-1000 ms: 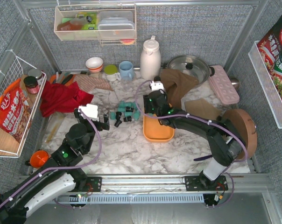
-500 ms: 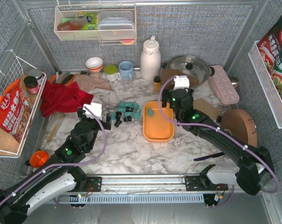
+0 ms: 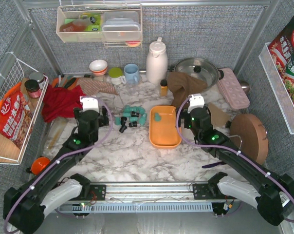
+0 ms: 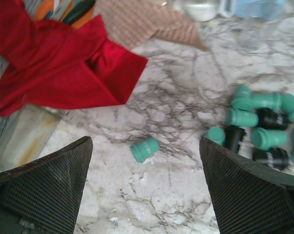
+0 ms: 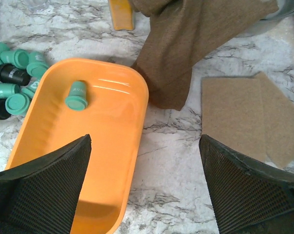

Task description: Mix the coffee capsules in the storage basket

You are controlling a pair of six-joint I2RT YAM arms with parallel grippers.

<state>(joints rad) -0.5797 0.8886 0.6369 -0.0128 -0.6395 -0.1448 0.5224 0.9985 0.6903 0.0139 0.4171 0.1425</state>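
The orange storage basket (image 3: 165, 134) lies mid-table and holds one teal capsule (image 3: 157, 116), which also shows in the right wrist view (image 5: 77, 95). A pile of teal and black coffee capsules (image 3: 131, 117) lies on the marble just left of the basket (image 5: 103, 161). One stray teal capsule (image 4: 144, 148) lies on its side, apart from the pile (image 4: 261, 124). My left gripper (image 3: 90, 116) is open and empty over this stray capsule (image 4: 145, 163). My right gripper (image 3: 195, 117) is open and empty above the marble at the basket's right rim (image 5: 145, 146).
A red cloth (image 3: 64, 102) lies left of the left gripper. A brown cloth (image 3: 186, 85), tan pads (image 3: 210, 113) and a round wooden board (image 3: 249, 134) are on the right. An amber bottle (image 3: 163, 87), thermos (image 3: 156, 61), pot (image 3: 195, 70), pink tray (image 3: 233, 87) and cups stand at the back.
My right gripper has drawn back to the right from over the basket, where a teal capsule now lies. My left gripper has swung left, away from the pile.
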